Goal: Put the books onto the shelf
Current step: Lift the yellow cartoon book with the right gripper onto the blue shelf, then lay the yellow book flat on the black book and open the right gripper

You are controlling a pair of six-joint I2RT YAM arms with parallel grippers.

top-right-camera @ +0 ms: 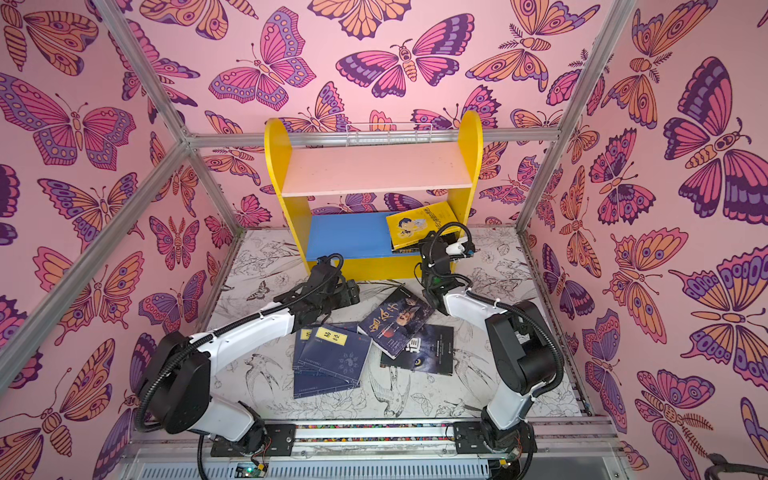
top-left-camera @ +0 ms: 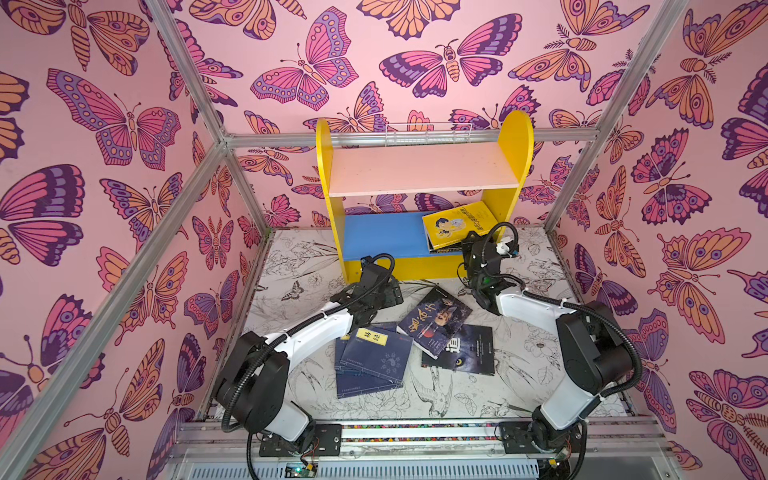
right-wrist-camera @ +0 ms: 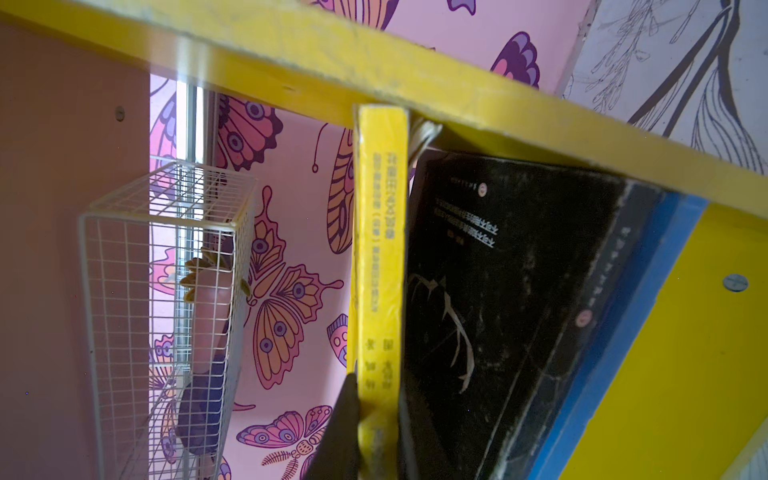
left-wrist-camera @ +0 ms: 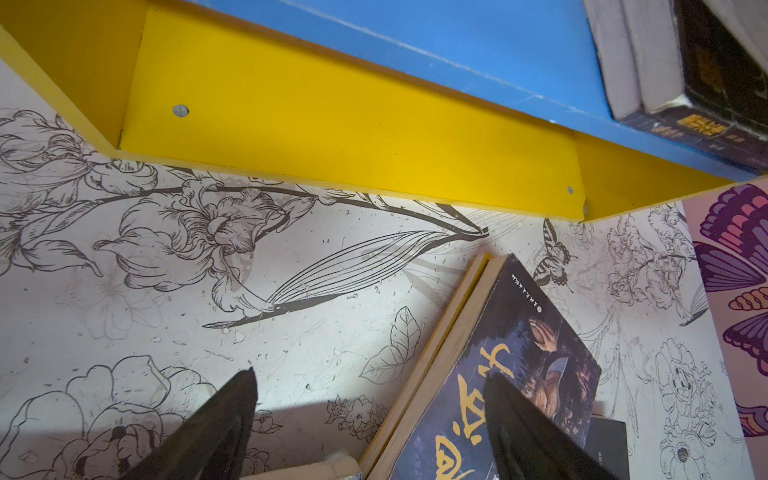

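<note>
Right gripper (right-wrist-camera: 372, 419) pinches the yellow book (top-left-camera: 459, 224) on the shelf's (top-left-camera: 419, 168) right end; release probably comes next. Left gripper (left-wrist-camera: 370, 395) spread.

White wire basket (top-left-camera: 428, 134) near butterfly wall (top-left-camera: 374, 62); floral tabletop (top-left-camera: 299, 266).

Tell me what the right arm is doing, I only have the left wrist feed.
Observer: The right gripper is shut on the spine of a yellow book, inside the lower level of the shelf.
Operator: Book upright?
Observer: No, tilted. In both top views its cover faces up and it lies at the shelf's right end, with a black book beneath it.
Operator: Any books outside my view?
Observer: Yes, a stack of navy books with yellow labels lies flat on the table.
</note>
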